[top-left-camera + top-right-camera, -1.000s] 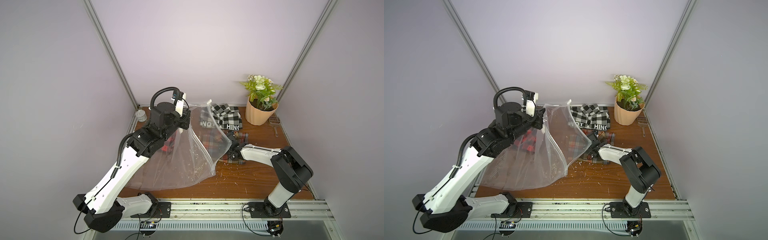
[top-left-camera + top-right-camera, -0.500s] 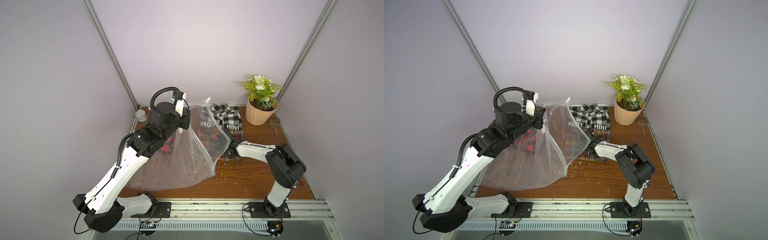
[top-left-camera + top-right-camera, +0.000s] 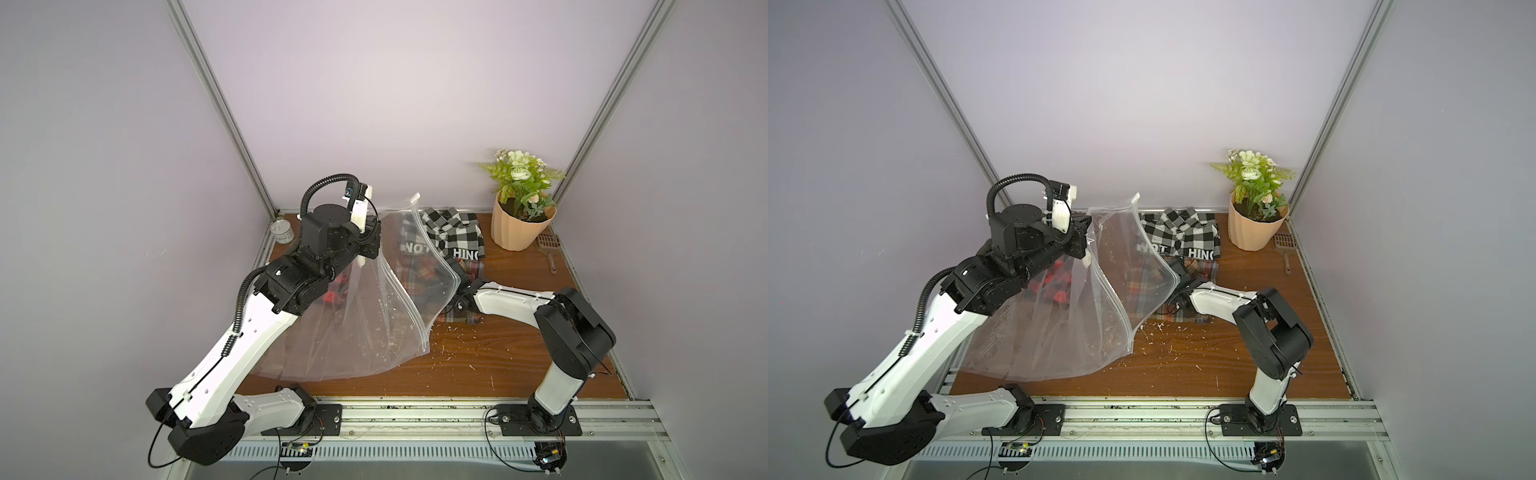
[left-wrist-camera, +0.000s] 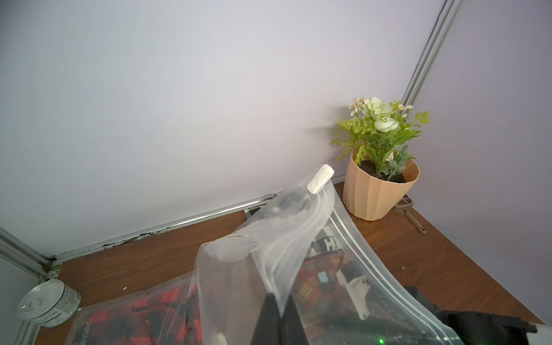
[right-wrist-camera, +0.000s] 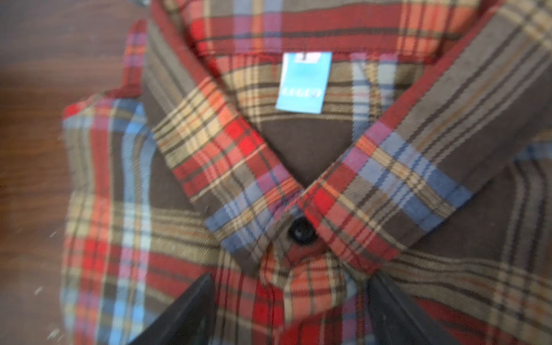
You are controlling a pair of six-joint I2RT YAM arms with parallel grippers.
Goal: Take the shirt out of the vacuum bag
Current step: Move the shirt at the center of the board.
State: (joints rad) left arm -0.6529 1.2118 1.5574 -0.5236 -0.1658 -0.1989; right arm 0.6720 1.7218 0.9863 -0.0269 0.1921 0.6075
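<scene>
The right gripper (image 5: pixel 291 280) has just opened wider over the shirt (image 5: pixel 298 167), which lies at the mouth of the vacuum bag (image 4: pixel 268 239) that the shut left gripper (image 4: pixel 279 301) holds up, so the job is not clearly done.

Bright, even light, a soft shadow beside the potted plant (image 4: pixel 377 140), heavy blur across the right wrist view.

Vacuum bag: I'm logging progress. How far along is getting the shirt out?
Done: the vacuum bag is unzipped, mouth gaping. In hand: left fingers pinch its raised edge; right fingers open over the brown plaid shirt. Left: shirt lies at the mouth, not visibly clear.
</scene>
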